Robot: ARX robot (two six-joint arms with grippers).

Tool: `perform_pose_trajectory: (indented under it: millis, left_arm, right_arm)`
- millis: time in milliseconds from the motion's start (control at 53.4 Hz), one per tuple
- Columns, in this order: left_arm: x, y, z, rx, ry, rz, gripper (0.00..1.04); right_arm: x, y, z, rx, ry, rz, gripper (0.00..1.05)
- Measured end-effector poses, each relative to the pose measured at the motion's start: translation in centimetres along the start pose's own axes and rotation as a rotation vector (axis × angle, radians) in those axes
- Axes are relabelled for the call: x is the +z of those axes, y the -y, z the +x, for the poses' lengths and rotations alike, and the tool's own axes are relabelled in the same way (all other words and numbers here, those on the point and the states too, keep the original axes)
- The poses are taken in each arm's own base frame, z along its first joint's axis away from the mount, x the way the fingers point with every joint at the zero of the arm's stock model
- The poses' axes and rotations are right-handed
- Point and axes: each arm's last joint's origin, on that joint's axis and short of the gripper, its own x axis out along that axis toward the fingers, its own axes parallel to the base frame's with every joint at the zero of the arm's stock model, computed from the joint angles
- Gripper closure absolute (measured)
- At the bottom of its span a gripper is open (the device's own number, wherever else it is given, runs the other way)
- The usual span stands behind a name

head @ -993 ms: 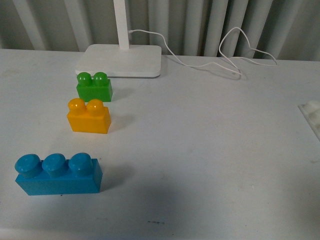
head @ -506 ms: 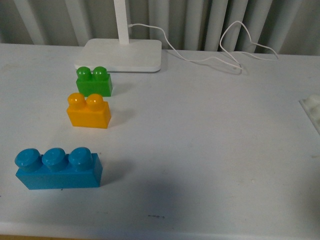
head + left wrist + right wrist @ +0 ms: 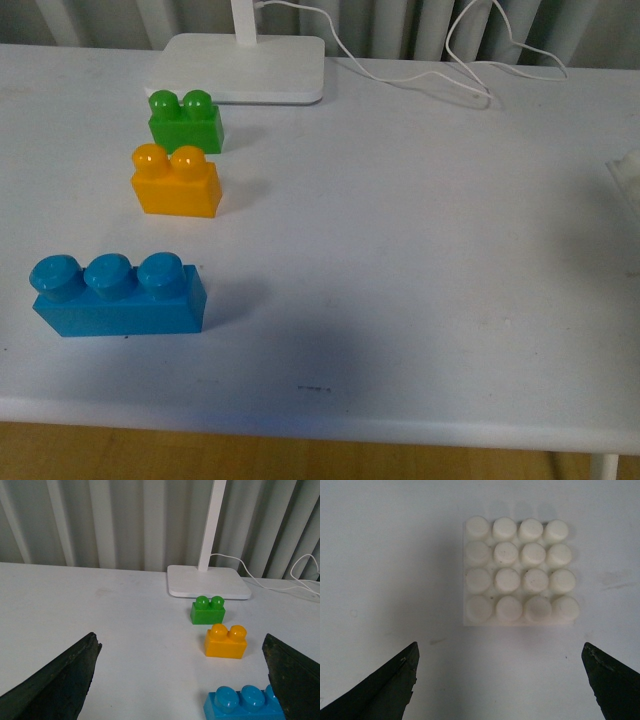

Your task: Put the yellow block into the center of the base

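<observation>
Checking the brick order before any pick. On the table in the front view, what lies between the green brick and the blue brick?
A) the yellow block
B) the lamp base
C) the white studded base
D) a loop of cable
A: the yellow block stands in the row with the green brick behind it and the blue brick nearer the camera.

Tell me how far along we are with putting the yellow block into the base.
Nothing is done yet. The yellow block sits untouched between the green brick and the blue brick; the base has all studs bare. In hand: nothing; the left claw and right claw are open and empty. Remaining: grasp the block, carry it across, press it onto the centre studs.
</observation>
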Motion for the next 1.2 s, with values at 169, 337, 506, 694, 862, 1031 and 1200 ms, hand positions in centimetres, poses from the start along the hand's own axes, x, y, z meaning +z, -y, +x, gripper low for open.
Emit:
perform_pose_trajectory:
  millis: [169,337,506,694,862,1031,1200]
  left_arm:
    - [0.0,0.0,0.0,0.000,0.000,0.000,0.06]
    - [0.0,0.0,0.0,0.000,0.000,0.000,0.06]
    - [0.0,0.0,0.0,0.000,0.000,0.000,0.06]
    - [0.0,0.0,0.0,0.000,0.000,0.000,0.06]
    - [0.0,0.0,0.0,0.000,0.000,0.000,0.06]
    - [0.0,0.0,0.0,0.000,0.000,0.000,0.06]
    - [0.0,0.0,0.0,0.000,0.000,0.000,0.06]
  right_arm:
    - [3.5,-0.3,4.8,-0.053,-0.127,-0.030,0.09]
    - [4.5,0.2,8.4,-0.098,-0.210,-0.085,0.09]
    - [5.4,1.2,10.0,-0.125,-0.250,-0.061,0.09]
    - [5.2,2.1,11.4,-0.134,-0.301,-0.001,0.09]
    - [5.0,2.4,12.2,-0.136,-0.323,0.028,0.09]
    - [5.0,2.4,12.6,-0.123,-0.338,0.060,0.09]
    - [5.0,2.2,13.0,-0.111,-0.342,0.087,0.09]
